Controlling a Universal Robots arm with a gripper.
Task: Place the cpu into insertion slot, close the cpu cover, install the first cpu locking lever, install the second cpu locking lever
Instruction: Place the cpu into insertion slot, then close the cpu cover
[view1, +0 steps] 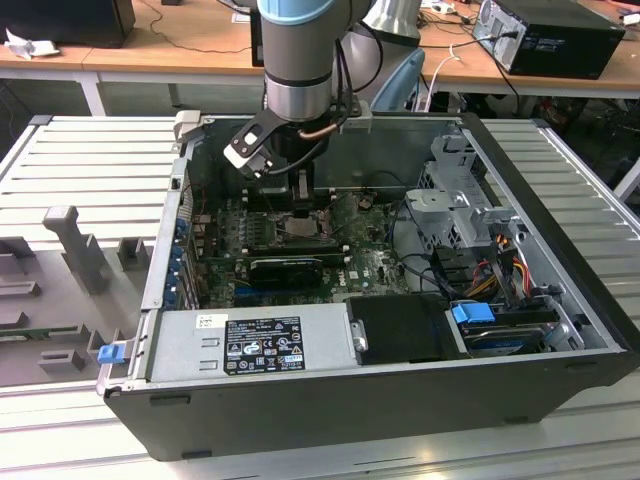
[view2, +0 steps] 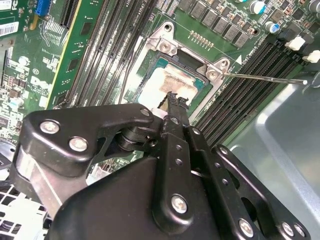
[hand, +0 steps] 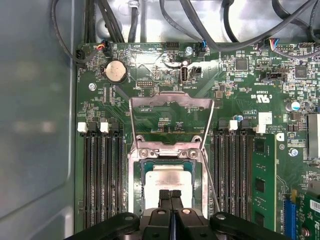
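first wrist view, pale square cpu (hand: 167, 180), metal-frame cpu cover (hand: 171, 101), black tool (hand: 170, 193)

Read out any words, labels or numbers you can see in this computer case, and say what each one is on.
Black label on the power supply: white print, too small to read.
White sticker beside it: too small to read.
Motherboard, white lettering in the first wrist view: too small to read surely.
The cpu: no print seen.
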